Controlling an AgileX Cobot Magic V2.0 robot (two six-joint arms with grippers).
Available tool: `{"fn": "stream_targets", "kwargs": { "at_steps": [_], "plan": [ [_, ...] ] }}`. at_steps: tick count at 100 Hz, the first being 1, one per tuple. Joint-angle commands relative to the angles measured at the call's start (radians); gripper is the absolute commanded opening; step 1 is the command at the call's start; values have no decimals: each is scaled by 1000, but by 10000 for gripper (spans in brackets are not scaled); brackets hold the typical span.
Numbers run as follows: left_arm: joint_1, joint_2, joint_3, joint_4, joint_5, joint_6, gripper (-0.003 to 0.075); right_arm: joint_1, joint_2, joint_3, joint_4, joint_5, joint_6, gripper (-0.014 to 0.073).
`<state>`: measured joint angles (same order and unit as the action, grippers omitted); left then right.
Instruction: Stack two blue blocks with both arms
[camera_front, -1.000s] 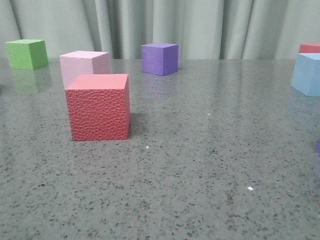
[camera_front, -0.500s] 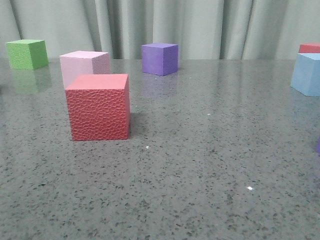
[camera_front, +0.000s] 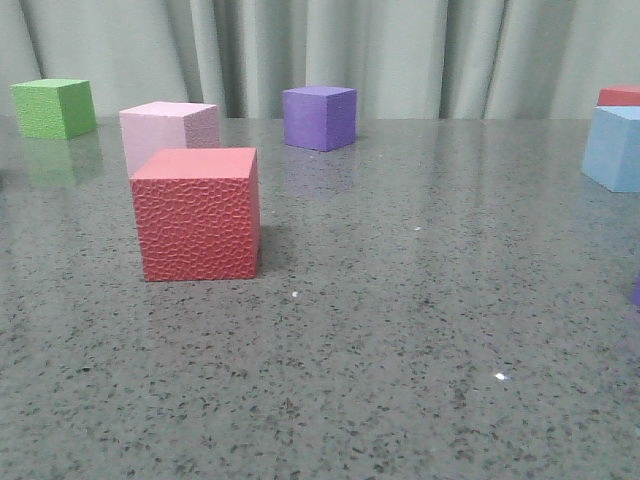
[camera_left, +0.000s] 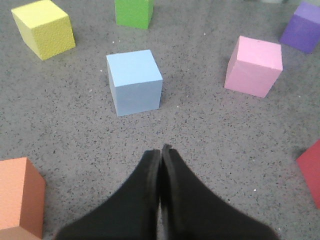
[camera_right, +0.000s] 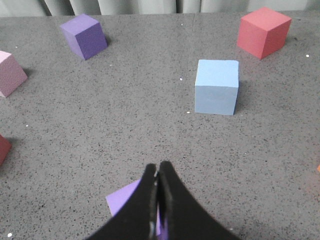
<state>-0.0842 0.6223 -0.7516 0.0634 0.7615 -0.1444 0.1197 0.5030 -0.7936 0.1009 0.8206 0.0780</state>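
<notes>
Left gripper (camera_left: 160, 152): fingers pressed together, holding nothing, hanging above the table short of its block.
Right gripper (camera_right: 157, 170): jaws likewise closed and empty, tips over a small lilac cube (camera_right: 131, 206) that lies partly under them.
First blue block (camera_left: 134, 81): sits flat on the grey speckled table (camera_left: 200, 140), ahead of the left fingertips and a little off their line, untouched.
Second blue block (camera_right: 216, 86): rests on the table ahead of the right gripper and off to one side; in the front view it shows at the far right edge, cut by the frame (camera_front: 615, 147).
Progress: nothing done as far as the pictures show; both blocks are on the table, well apart, neither grasped nor lifted. Opening the jaws, reaching, grasping, carrying and stacking all seem to be left.
Room around first block: free tabletop on every side; yellow cube (camera_left: 44, 28) and green cube (camera_left: 133, 12) stand beyond it, pink cube (camera_left: 254, 65) off to one side, orange cube (camera_left: 19, 196) near the gripper's flank. None crowds a straight approach.
Room around second block: open on all sides; nearest is a red cube (camera_right: 263, 32) behind it, with a clear gap between.
Middle of the table: mostly bare in the front view apart from the textured red cube (camera_front: 198, 213), which looks like the likeliest place for stacking.
Edges: no table edge shows near either block; a curtain (camera_front: 330, 50) closes the far side.
</notes>
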Motion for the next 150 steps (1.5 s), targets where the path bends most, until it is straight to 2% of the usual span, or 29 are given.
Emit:
{"fn": "stream_targets", "kwargs": {
  "at_steps": [1, 58, 68, 73, 80, 86, 98, 103, 105, 109, 125, 150],
  "plan": [
    [1, 28, -36, -10, -57, -9, -19, 0, 20, -39, 7, -57, -6, -122],
    [1, 43, -36, -16, -55, -9, -18, 0, 20, -39, 7, -58, -6, -121],
    [1, 43, -36, -16, -57, -9, -13, 0, 20, -39, 11, -58, -6, -93],
    [1, 43, -36, -16, -57, -9, 17, 0, 20, -39, 12, -58, -6, -51],
    [1, 43, -36, -16, -63, -9, 109, 0, 20, -39, 13, -59, -6, 48],
    [1, 43, -36, -16, -65, -9, 231, 0, 20, -39, 14, -59, -6, 164],
    [1, 43, -36, -12, -65, -9, 522, 0, 20, -39, 14, -61, -6, 492],
    [1, 43, -36, -5, -65, -9, 628, 0, 20, -39, 14, -63, -6, 597],
    [1, 43, -36, -5, -65, -9, 665, 0, 20, -39, 14, -63, -6, 615],
    [1, 43, -36, -5, -65, -9, 715, 0, 20, -39, 14, -63, -6, 595],
    [1, 43, -36, 17, -65, -9, 670, 0, 20, -39, 14, -63, -6, 580],
    [1, 43, -36, 17, -67, -9, 646, 0, 20, -39, 23, -82, -6, 580]
  ]
}}
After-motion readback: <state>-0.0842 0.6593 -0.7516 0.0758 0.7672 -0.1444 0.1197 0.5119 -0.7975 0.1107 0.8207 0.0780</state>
